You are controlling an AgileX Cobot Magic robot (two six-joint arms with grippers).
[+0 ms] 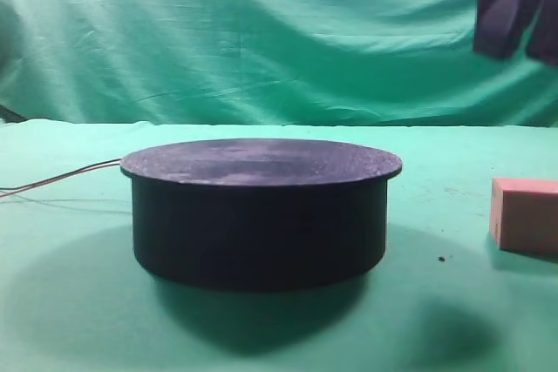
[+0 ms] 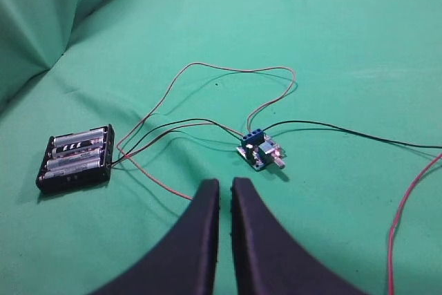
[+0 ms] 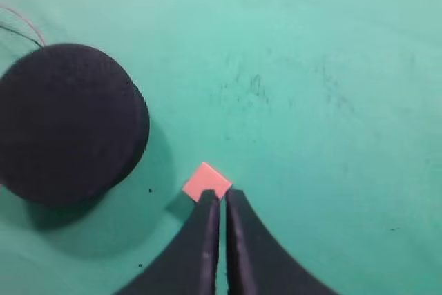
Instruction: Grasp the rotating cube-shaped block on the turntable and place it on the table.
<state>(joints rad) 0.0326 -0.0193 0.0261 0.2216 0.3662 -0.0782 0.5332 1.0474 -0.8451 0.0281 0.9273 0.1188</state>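
Right of the turntable [image 1: 260, 213], well clear of its wall, the cube-shaped block [image 1: 526, 215] is sitting on the table [image 1: 70, 302], partly cut off by the edge of the exterior high view. From the right wrist view the same block [image 3: 206, 182] is lying on the green cloth [image 3: 311, 101] apart from the turntable [image 3: 65, 122], with a strip of bare cloth and the drum's shadow between them. The right gripper [image 3: 222, 198] is hanging above the block, its two dark fingers [image 3: 202, 240] nearly touching each other with only a thin slit between them and nothing held; their tips are overlapping the block's near corner in that view, though whether they are touching it cannot be told. High in the exterior view, up and to the right of the turntable, a dark blurred part of an arm [image 1: 514, 6] is showing against the wrinkled backdrop [image 1: 261, 32].

Left of the turntable, thin wires [image 1: 61, 179] are trailing away across the cloth. The left gripper [image 2: 225, 188] is hovering with its fingers [image 2: 200, 240] likewise drawn almost together and empty. Beyond its tips a small blue circuit board [image 2: 260, 150] is lying on the cloth, with red and black wires [image 2: 207, 77] looping from it to a black battery holder [image 2: 76, 157] filled with cells.
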